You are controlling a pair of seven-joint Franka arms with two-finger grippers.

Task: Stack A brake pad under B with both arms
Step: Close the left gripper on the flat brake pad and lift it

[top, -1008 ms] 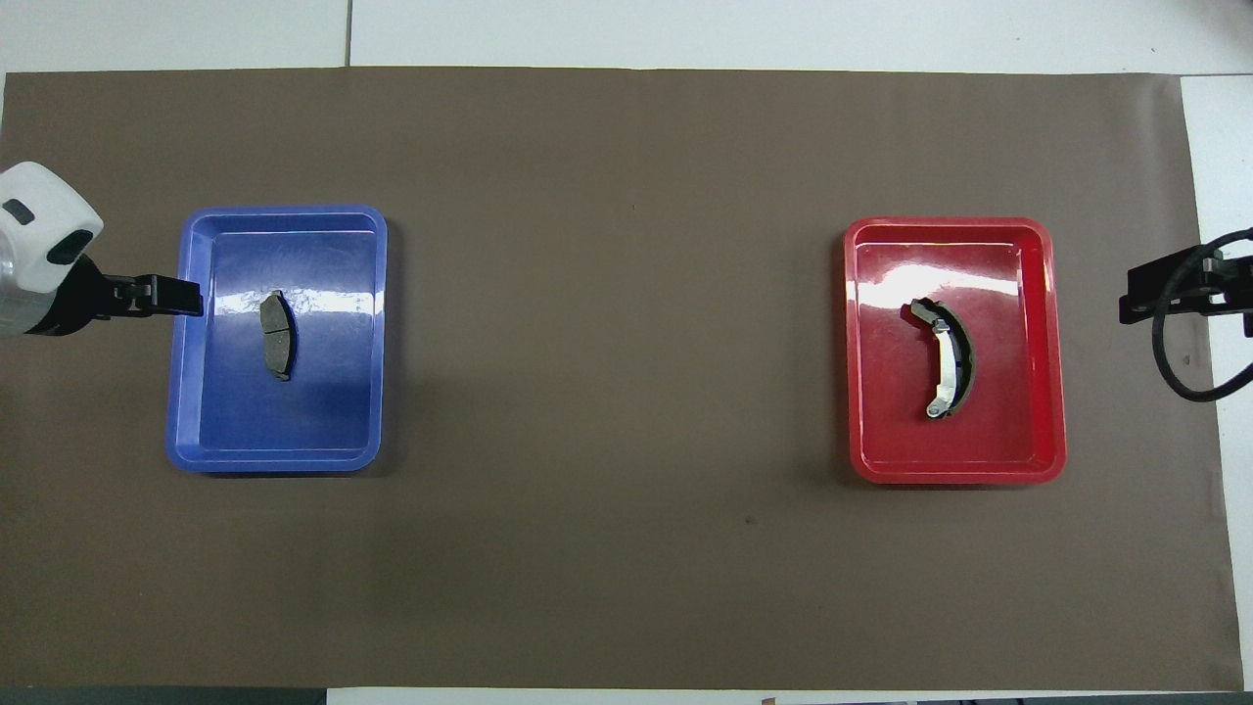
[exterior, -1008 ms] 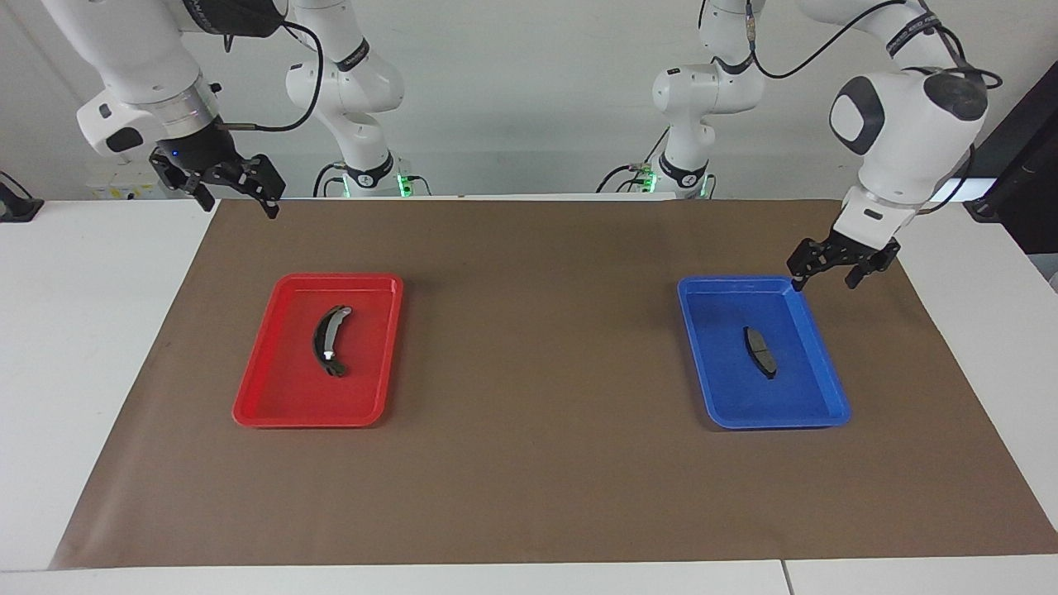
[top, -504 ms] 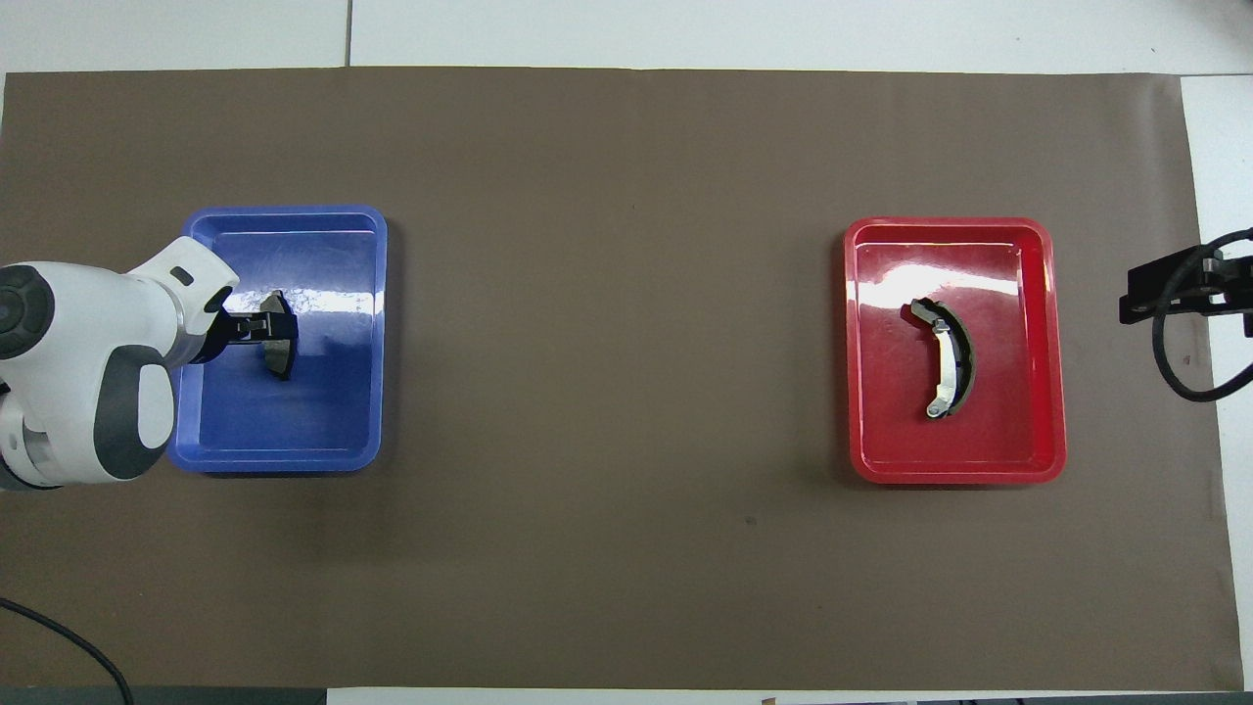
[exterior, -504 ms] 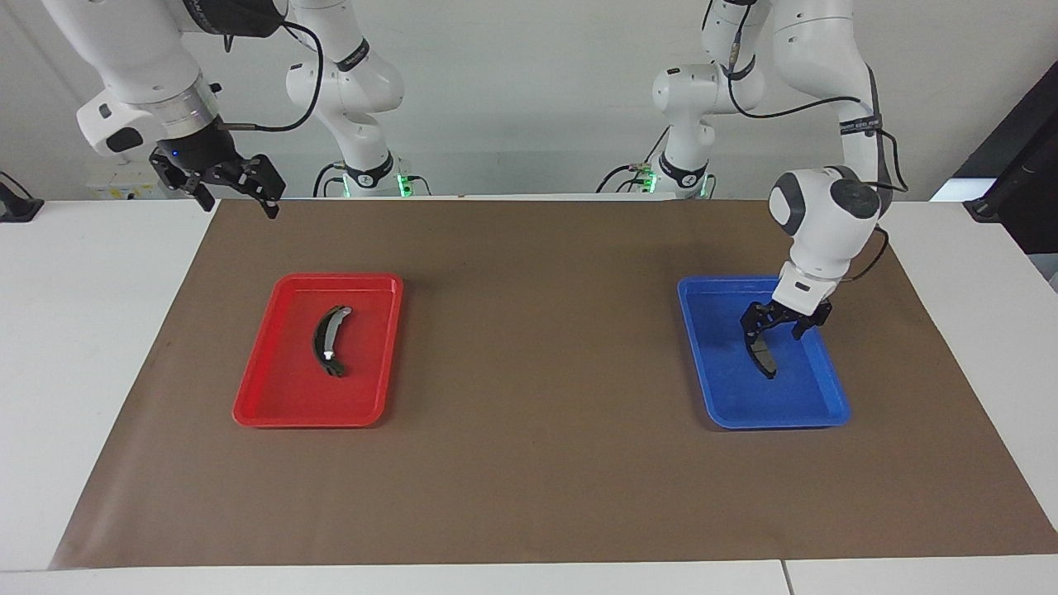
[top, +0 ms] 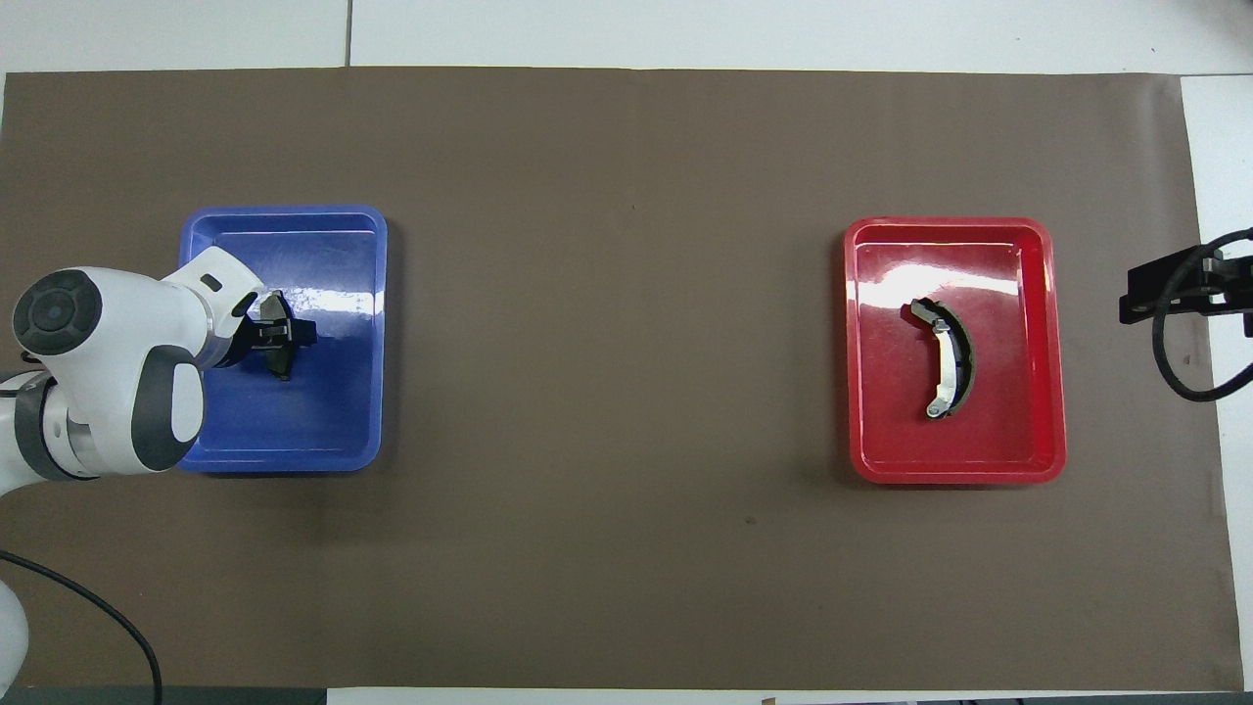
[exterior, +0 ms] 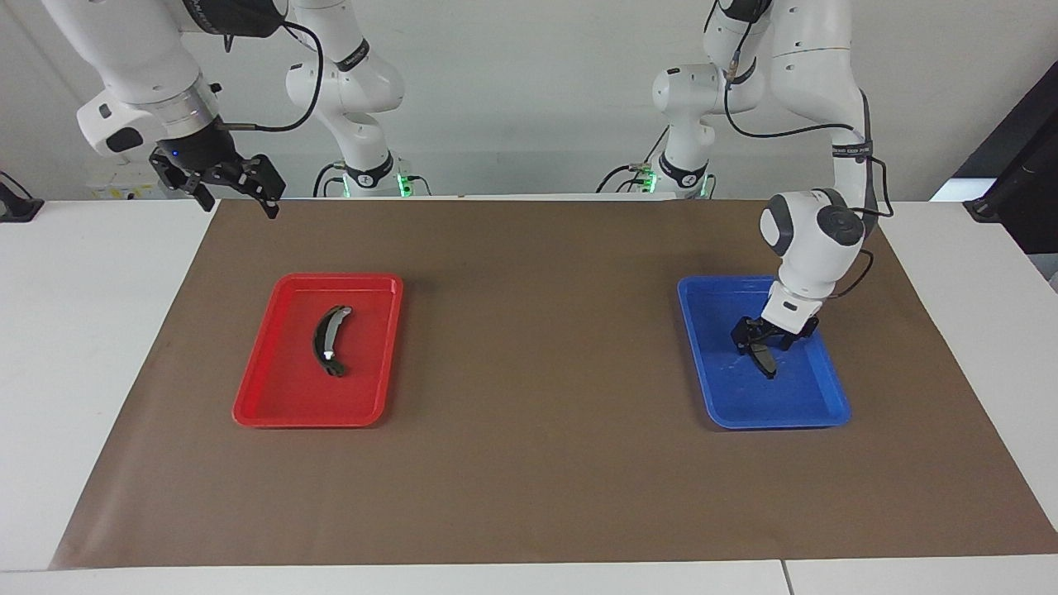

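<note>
The A brake pad [exterior: 766,361], short and dark grey, lies in the blue tray [exterior: 826,406] toward the left arm's end of the table. My left gripper [exterior: 764,347] is down in that tray, open, with its fingers on either side of the pad. In the overhead view the left gripper [top: 284,333] covers the middle of the pad [top: 283,366]. B [exterior: 328,340], the long black crescent with a silver strip, lies in the red tray [exterior: 248,413]. It also shows in the overhead view [top: 948,357]. My right gripper [exterior: 237,198] waits open, raised over the middle of the mat's right edge.
A brown mat [exterior: 529,463] covers the table between the two trays. The blue tray [top: 294,436] and the red tray [top: 1053,343] stand apart at the two ends of the mat. The right gripper [top: 1165,292] and its cable show at the mat's edge.
My left arm has swung in from beside the blue tray and lowered its gripper onto the A brake pad. The right arm has not moved.
</note>
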